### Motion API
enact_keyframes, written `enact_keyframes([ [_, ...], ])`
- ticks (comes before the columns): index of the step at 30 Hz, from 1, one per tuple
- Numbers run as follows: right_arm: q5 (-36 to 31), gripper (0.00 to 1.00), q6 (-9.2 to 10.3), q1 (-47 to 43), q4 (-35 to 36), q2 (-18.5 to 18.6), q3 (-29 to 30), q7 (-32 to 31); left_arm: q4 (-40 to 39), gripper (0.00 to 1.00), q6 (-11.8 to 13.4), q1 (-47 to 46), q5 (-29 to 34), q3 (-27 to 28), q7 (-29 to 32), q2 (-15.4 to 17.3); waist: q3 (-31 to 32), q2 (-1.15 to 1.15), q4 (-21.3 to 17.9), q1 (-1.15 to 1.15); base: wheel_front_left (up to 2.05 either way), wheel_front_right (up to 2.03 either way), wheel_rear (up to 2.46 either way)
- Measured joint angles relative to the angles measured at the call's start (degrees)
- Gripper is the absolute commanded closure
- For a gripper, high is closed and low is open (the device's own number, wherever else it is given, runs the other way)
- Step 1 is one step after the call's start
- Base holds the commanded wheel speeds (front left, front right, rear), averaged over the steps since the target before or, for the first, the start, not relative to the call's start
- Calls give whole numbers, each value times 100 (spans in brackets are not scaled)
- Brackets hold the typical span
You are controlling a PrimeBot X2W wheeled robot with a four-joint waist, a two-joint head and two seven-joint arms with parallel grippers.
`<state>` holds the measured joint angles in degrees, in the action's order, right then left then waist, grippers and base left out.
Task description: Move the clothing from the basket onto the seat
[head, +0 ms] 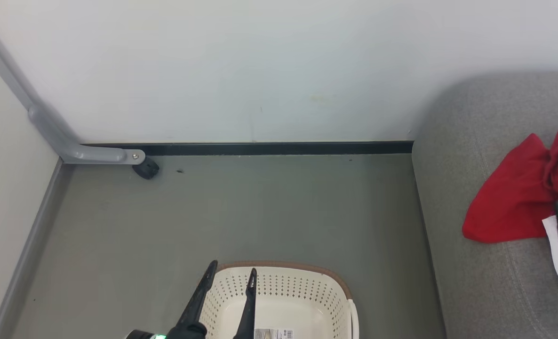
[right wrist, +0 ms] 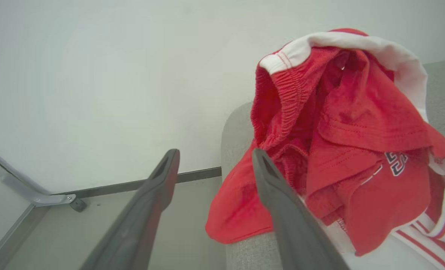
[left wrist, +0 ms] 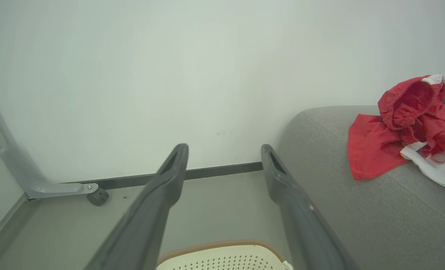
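Head view: the clothing (head: 514, 197), a crumpled heap of bright red garments with white trim, lies on the seat (head: 472, 117), near the grey sofa cushion's left edge and well apart from the basket (head: 283, 282). The part of the basket that shows at the bottom of that view holds no fabric, just perforated cream walls and a label sticker (head: 274, 334) on the bottom.

The right gripper (right wrist: 215, 153) sits just beside the heap with its fingers spread wide and nothing between them. One finger crosses in front of the red cloth, and whether it touches I cannot tell. The left gripper (head: 233, 267) hangs over the basket's far rim, likewise wide and empty.

By my reading the set-down step is at its end. The next move calls for drawing the right arm clear without snagging a fold, then checking the hidden near part of the basket for any garment left.

Beyond, a grey frame foot with a black caster (head: 145, 168) stands on the floor against the white wall.
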<state>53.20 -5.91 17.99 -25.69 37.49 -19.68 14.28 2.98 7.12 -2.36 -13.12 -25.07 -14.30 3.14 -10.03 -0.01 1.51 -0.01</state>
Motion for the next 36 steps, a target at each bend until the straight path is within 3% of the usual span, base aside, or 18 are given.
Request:
enact_keyframes([
  [13,-888,0,521,-949,1561,-668,-149,0,1,0,0,570,252,1039,0,-3,614,0,-44,0,0,0,0],
  [25,-1480,0,955,-1583,1842,-773,-156,0,247,0,0,889,320,1373,7,-4,1012,0,-13,1,0,0,0],
  [36,-1790,0,1076,-1973,1936,-762,162,0,370,0,0,1009,304,1473,7,-4,1086,1,2,1,0,0,0],
])
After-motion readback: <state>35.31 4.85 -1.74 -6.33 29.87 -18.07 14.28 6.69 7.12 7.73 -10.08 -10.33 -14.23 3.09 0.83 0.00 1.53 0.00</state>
